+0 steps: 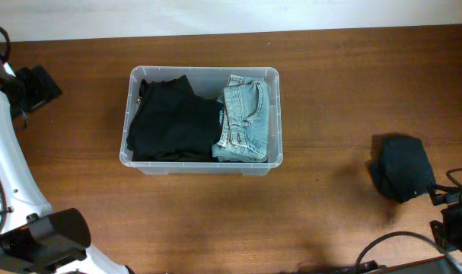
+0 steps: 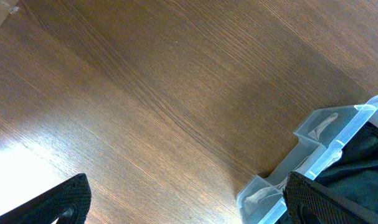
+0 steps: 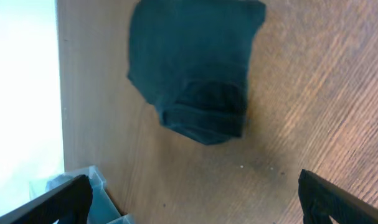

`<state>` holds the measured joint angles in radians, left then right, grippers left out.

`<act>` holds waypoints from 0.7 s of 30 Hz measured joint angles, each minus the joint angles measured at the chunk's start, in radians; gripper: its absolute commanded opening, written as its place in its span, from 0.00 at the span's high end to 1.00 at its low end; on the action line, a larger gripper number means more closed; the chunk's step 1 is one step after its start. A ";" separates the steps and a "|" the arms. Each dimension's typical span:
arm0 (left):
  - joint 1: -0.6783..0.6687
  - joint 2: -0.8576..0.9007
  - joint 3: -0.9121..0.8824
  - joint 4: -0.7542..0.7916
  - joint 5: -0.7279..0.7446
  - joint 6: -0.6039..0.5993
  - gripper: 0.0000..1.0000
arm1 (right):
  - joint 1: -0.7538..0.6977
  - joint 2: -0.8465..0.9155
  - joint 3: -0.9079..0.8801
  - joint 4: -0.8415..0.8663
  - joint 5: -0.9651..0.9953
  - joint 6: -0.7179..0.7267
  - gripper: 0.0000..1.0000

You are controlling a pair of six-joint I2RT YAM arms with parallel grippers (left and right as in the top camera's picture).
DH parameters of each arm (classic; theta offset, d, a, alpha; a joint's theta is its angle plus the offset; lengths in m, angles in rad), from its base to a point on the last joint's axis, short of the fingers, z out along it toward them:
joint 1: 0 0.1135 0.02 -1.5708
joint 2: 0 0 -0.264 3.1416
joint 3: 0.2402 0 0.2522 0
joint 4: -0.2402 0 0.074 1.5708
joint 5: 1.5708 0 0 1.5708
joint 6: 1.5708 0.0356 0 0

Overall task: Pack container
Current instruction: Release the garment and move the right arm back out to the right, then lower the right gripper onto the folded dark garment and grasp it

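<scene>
Container (image 1: 202, 166) with black garment (image 1: 172, 123), jeans (image 1: 246, 122)

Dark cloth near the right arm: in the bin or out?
Out. The cloth lies on the table, well apart from the bin.

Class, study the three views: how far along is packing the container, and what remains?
Done: a black garment and folded jeans lie side by side inside the container. In hand: nothing; the left tool and right tool are both open and empty. Left: a dark folded garment lies on the table by the right tool, not yet packed.
</scene>
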<state>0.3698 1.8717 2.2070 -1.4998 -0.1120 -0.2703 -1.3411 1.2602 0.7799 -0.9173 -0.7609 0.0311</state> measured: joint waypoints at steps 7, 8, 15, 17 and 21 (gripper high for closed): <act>0.000 0.000 0.000 0.000 0.000 0.000 0.01 | 0.010 0.156 -0.031 0.081 -0.073 -0.013 0.01; 0.000 0.000 0.000 0.000 0.000 0.000 0.00 | 0.015 0.174 -0.031 0.097 -0.085 -0.014 0.01; 0.000 0.000 0.000 0.000 0.000 0.000 0.01 | 0.082 0.246 -0.031 0.210 -0.124 -0.021 0.01; 0.000 0.000 0.000 0.000 0.000 0.000 0.01 | 0.103 0.253 -0.031 0.234 -0.121 -0.019 0.01; 0.000 0.000 0.000 0.000 0.000 0.000 0.00 | 0.124 0.273 -0.031 0.261 -0.099 -0.003 0.01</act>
<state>0.3698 1.8717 2.2070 -1.4998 -0.1116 -0.2707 -1.2167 1.5333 0.7490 -0.6567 -0.8597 0.0280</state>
